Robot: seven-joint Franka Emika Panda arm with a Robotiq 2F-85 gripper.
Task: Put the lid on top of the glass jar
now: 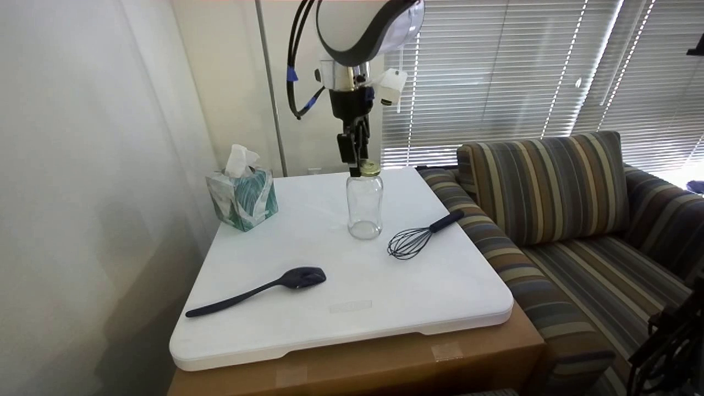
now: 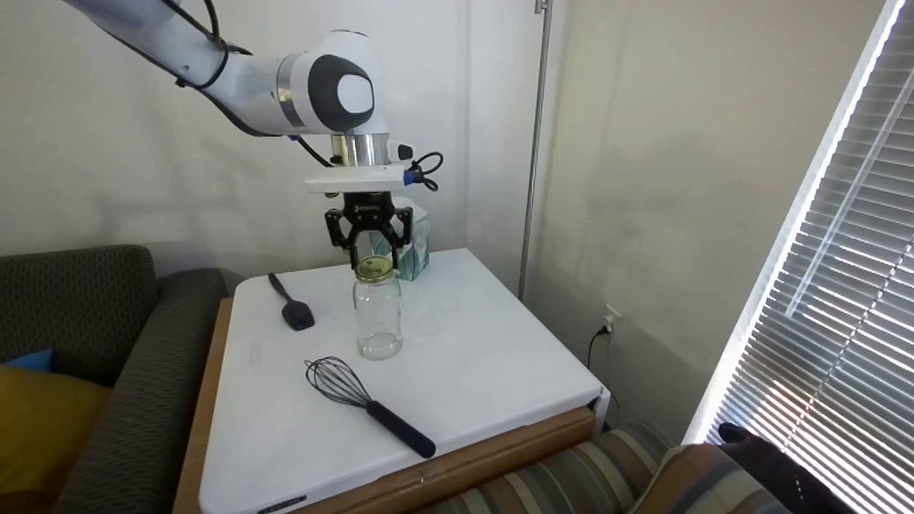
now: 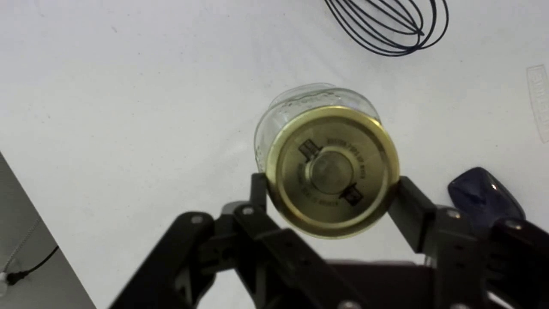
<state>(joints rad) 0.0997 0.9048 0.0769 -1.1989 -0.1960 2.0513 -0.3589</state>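
White surface is seen on all sides of the glass jar (image 1: 364, 212), which is placed well inside the edges of the tabletop (image 1: 407, 291). The edge beside the striped sofa (image 1: 583, 264) is reached by the handle of the whisk (image 2: 378, 412); the edge toward the plain wall (image 1: 121, 121) is reached by the handle of the dark spoon (image 1: 301, 278). The lid (image 3: 332, 171) is located at the mouth of the upright jar; whether it is fully seated cannot be told. It is held by the gripper (image 2: 375, 264), whose fingers are parted by the lid's width and are laid against its rim on opposite sides. The white tabletop is supported by a brown base (image 1: 352, 363), and near the wall a teal-and-white tissue box (image 1: 245, 201) is placed. Behind the sofa, slatted blinds (image 1: 484, 82) are hung. The jar is made of clear smooth glass, with rounded shoulders. The lid is flat, round and of shiny gold colour, with small letters printed on it.
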